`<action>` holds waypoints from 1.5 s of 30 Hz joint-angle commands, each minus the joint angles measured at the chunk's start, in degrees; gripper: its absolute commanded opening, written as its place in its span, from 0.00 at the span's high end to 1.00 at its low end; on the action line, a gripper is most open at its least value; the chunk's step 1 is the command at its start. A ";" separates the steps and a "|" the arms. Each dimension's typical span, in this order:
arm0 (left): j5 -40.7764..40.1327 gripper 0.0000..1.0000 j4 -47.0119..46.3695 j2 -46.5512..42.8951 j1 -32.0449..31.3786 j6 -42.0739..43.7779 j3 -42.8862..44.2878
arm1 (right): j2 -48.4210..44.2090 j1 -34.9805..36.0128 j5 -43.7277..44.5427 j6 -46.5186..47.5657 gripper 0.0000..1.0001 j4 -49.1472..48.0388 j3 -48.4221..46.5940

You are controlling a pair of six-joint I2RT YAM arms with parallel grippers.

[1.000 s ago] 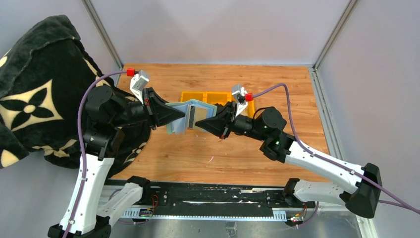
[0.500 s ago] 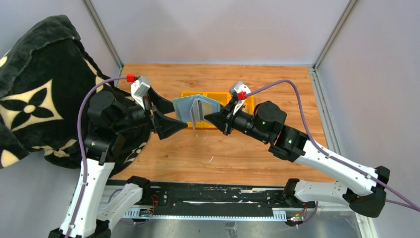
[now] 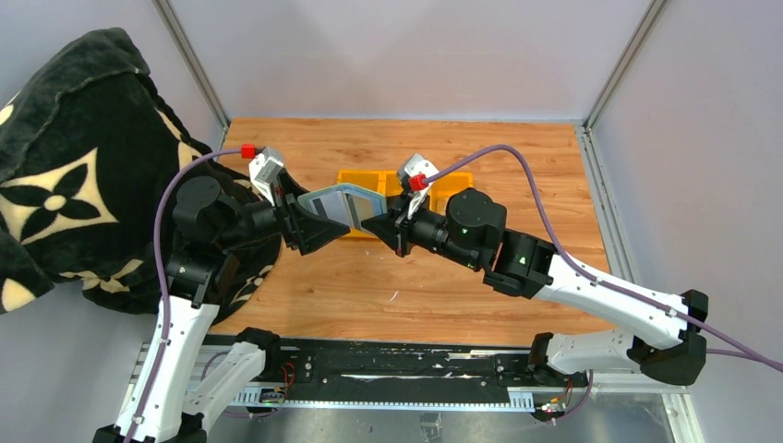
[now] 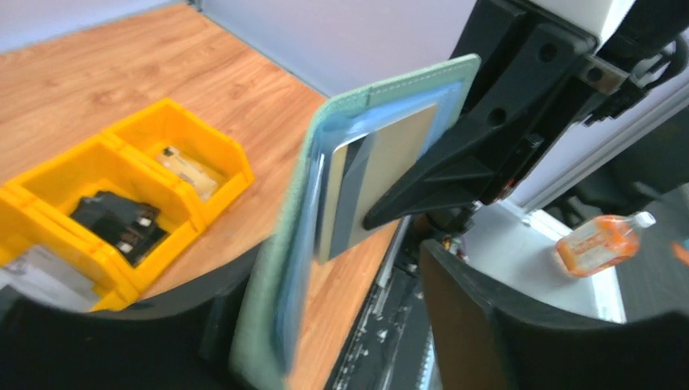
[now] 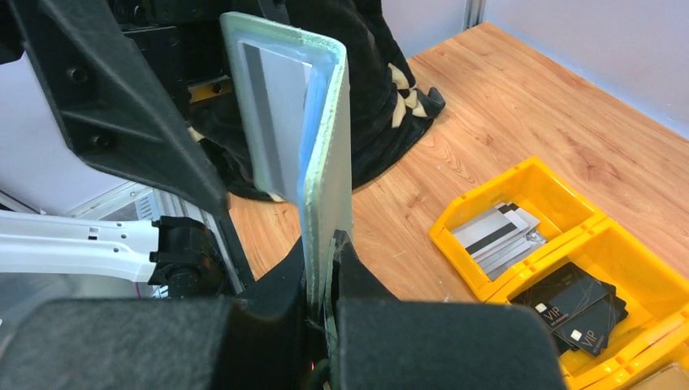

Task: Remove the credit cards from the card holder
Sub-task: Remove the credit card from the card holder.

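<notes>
The sage-green card holder [image 3: 343,203] hangs half open above the table between both arms. My right gripper [image 3: 386,226] is shut on its right edge. A grey-silver credit card [image 5: 276,122] with a dark stripe sits in one flap, and a tan-gold credit card [image 4: 390,162], also striped, sits in the other. My left gripper [image 3: 323,214] is open and straddles the holder's free side [image 4: 276,268]. The holder lies close to one finger [image 4: 106,341], well apart from the other [image 4: 528,325].
A yellow three-compartment tray [image 3: 358,177] stands just behind the holder, with grey striped cards [image 5: 496,231] and black cards [image 5: 577,305] in it. A black patterned blanket [image 3: 65,166] covers the left side. Bare wood lies in front.
My left gripper let go of the holder's flap, opened wide and now straddles the holder again. My right gripper turned the holder.
</notes>
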State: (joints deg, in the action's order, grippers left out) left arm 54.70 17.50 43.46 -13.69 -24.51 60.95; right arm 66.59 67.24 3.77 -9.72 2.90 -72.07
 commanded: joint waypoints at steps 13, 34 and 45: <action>0.10 0.82 2.68 -0.33 -0.11 2.26 2.24 | -6.17 -4.18 -17.36 -7.44 1.00 -12.01 6.58; 3.66 1.00 4.50 0.94 -0.10 2.53 6.46 | -9.31 -18.64 -30.08 -21.05 0.48 -29.78 21.44; 8.82 1.00 6.23 2.47 -0.11 2.15 6.54 | -4.90 -19.69 -39.22 -24.56 0.35 -35.56 17.38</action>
State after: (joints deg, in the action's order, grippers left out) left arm 61.14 22.57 45.43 -13.69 -22.94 65.82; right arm 59.42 48.25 -29.67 -32.16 -27.90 -51.64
